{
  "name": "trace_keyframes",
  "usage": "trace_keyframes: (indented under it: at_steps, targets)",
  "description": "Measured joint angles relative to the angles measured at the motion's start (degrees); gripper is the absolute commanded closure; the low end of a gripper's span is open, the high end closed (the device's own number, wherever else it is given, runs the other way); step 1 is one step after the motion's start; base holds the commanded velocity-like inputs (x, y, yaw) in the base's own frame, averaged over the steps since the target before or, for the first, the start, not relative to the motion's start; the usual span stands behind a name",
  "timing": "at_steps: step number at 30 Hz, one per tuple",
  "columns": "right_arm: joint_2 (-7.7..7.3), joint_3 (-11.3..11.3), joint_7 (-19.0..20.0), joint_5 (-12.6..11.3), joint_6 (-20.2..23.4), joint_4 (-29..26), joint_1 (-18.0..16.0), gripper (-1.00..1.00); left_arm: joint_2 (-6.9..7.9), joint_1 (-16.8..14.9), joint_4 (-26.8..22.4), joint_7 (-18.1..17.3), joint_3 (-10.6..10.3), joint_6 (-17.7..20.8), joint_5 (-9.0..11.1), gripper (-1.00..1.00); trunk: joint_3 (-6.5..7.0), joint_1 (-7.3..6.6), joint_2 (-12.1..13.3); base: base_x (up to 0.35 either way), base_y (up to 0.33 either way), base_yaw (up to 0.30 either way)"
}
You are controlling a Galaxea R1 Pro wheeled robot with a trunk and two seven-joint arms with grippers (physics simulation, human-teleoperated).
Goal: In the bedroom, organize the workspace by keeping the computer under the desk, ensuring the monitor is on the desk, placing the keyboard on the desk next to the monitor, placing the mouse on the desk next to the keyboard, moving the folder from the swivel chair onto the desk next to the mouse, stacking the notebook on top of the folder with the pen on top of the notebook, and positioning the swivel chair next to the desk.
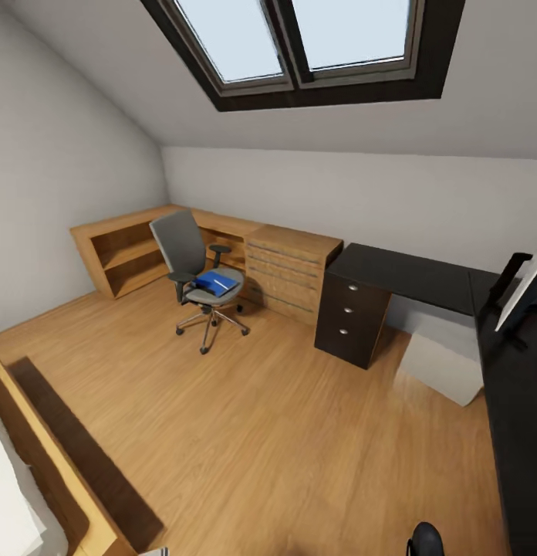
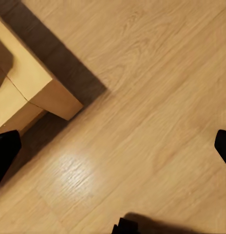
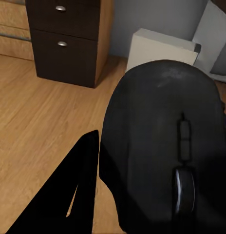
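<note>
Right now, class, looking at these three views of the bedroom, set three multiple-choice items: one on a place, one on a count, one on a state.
1. Where does the blue folder lie?
A. on the swivel chair seat
B. on the desk
C. on the floor

2. How many round silver knobs show on the dark drawer unit in the head view?
A. one
B. three
C. five

3. What is the right gripper doing?
A. hanging open with nothing in it
B. holding the mouse
C. holding a pen

Answers: 1 A, the folder rests on the grey seat. 2 B, three knobs stand one above another. 3 B, the black mouse sits against the gripper's finger in the right wrist view.
</note>
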Motion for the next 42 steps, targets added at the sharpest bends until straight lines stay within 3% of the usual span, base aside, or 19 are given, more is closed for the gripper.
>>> trace_keyframes:
  at_steps: [9, 42]
  targets:
    - [-0.13, 0.0, 0.1, 0.0, 0.0, 0.1, 0.0, 1.0, 0.0, 0.0, 0.0, 0.0, 0.0, -0.1, 0.0, -1.0, 0.39, 0.0, 0.0, 0.325, 0.0, 0.116]
    - [-1.12, 0.5, 0.7, 0.6, 0.0, 0.6, 0.0, 1.0, -0.09, 0.0, 0.1, 0.0, -0.1, -0.2, -0.1, -1.0, 0.42, 0.0, 0.0, 0.328, -0.001, 0.002]
